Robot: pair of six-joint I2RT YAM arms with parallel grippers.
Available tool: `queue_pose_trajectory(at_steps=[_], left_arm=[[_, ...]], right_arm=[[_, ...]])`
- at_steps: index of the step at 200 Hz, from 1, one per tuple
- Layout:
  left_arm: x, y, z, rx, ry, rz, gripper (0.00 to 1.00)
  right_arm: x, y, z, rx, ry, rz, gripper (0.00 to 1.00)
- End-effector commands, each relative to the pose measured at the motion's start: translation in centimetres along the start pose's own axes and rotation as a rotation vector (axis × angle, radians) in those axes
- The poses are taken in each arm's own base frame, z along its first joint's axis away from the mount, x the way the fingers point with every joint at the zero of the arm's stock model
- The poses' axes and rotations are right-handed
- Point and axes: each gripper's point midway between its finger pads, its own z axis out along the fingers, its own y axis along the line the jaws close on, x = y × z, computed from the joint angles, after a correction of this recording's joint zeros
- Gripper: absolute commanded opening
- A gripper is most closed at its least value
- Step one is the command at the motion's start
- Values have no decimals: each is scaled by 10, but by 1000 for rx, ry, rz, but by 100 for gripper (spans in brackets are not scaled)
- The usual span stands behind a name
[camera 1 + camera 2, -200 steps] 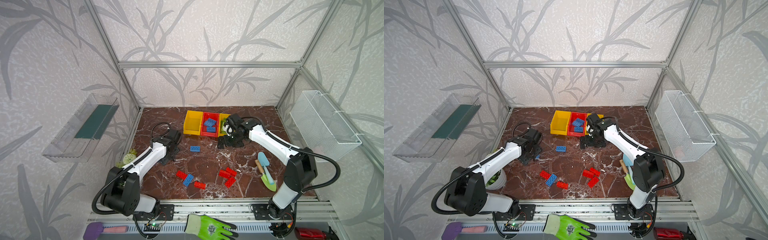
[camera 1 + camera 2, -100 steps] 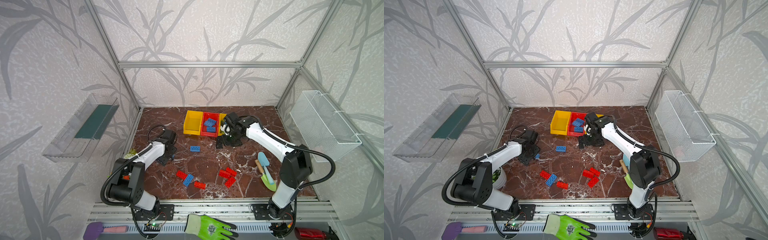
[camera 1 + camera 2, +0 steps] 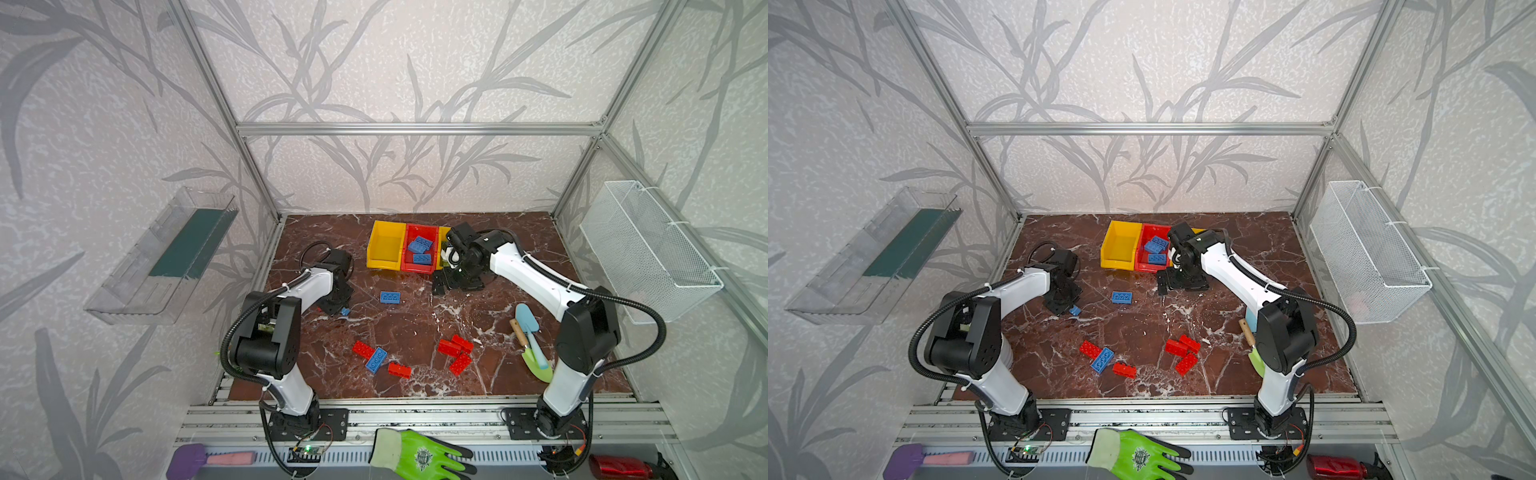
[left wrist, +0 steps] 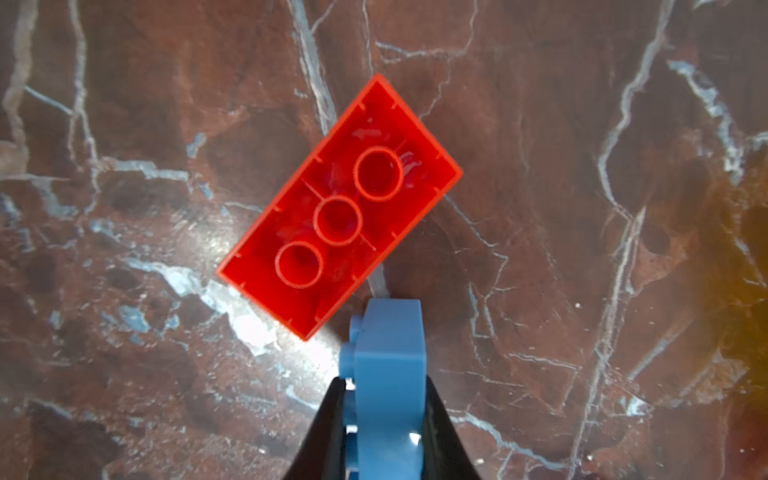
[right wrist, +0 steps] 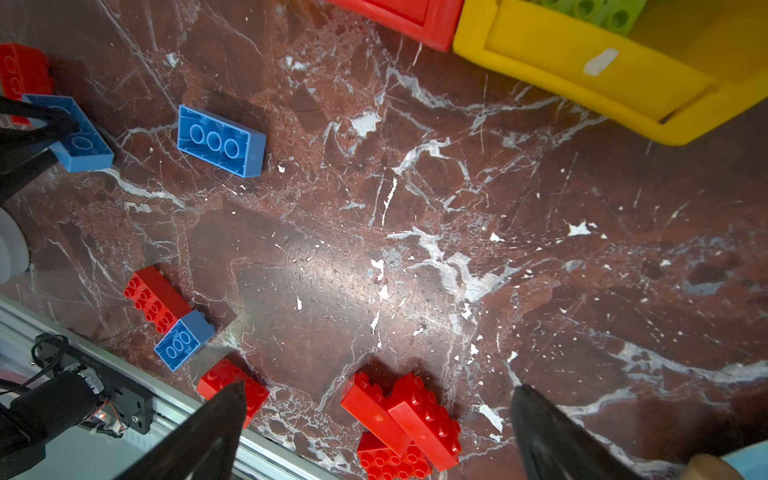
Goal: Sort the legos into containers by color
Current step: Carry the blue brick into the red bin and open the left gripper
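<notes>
Brown marble tabletop (image 3: 415,324) fills the lower middle of both top views, with the three joined containers at its upper edge: left yellow bin (image 3: 384,262), red bin (image 3: 417,269) and right yellow bin (image 5: 582,62).

Your left tool (image 4: 384,386) is clamped on a held blue brick (image 4: 388,353), its long axis running straight out from between the fingers. It sits at the left of the tabletop. The red bin, which I judge to be its target, lies up and to the right of it, and the left arm already has it.

Your right tool (image 5: 378,388) stands wide apart and empty, just in front of the bins.

Count with me:
- Blue: three in the red bin, one held, and two loose, a centre blue brick (image 3: 390,296) and a lower blue brick (image 3: 376,360).
- Red: six on the tabletop, including an upturned red brick (image 4: 338,208) just beyond the held one.
- Green: some green bricks (image 5: 598,10) in the right yellow bin, number unclear.
</notes>
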Motion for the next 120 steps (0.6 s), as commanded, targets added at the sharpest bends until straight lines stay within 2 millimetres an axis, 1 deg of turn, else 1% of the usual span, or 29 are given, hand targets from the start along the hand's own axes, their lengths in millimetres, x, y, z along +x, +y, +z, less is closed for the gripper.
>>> queue_pose_trajectory(at_steps=[1, 14, 25, 31, 33, 50, 54, 57, 65, 69, 80, 84, 89, 93, 100, 103, 112, 120], left_arm=[[0, -6, -20, -10, 0, 77, 12], [-3, -24, -34, 11, -18, 146, 10], [-5, -45, -47, 32, -35, 223, 10], [-8, -62, -57, 54, -47, 266, 10], [-8, -65, -57, 53, -46, 284, 10], [-9, -110, -78, 92, -67, 409, 10], [-7, -120, -81, 98, -69, 442, 10], [-7, -129, -87, 113, -78, 460, 10], [-4, -148, -90, 125, -88, 511, 10], [-4, -159, -96, 143, -98, 533, 10], [3, -185, -97, 174, -103, 598, 10], [6, -196, -100, 195, -108, 618, 10], [8, -204, -99, 201, -110, 643, 10], [8, -214, -103, 220, -121, 658, 10], [11, -227, -105, 244, -131, 689, 10], [12, -233, -106, 259, -135, 699, 10], [16, -249, -111, 302, -145, 727, 10], [23, -264, -113, 356, -136, 763, 11]], right_arm=[[-2, -1, -2, 21, -1, 17, 99], [-2, -2, -2, 25, -4, 26, 99], [-2, -3, -2, 28, -6, 36, 99], [-2, -4, -3, 30, -7, 40, 99], [-2, -4, -3, 31, -8, 40, 99], [-1, -7, -5, 43, -12, 52, 99], [0, -8, -5, 47, -12, 54, 99], [1, -9, -6, 49, -12, 58, 99], [2, -12, -8, 56, -17, 69, 99], [3, -13, -10, 59, -21, 71, 99], [6, -17, -13, 68, -31, 85, 99], [7, -19, -15, 70, -34, 90, 99], [9, -21, -16, 74, -35, 96, 100], [11, -22, -17, 76, -39, 101, 99], [15, -26, -14, 86, -29, 113, 99], [15, -26, -23, 79, -52, 114, 100], [19, -29, -26, 81, -55, 124, 100], [23, -32, -28, 88, -55, 131, 100]])
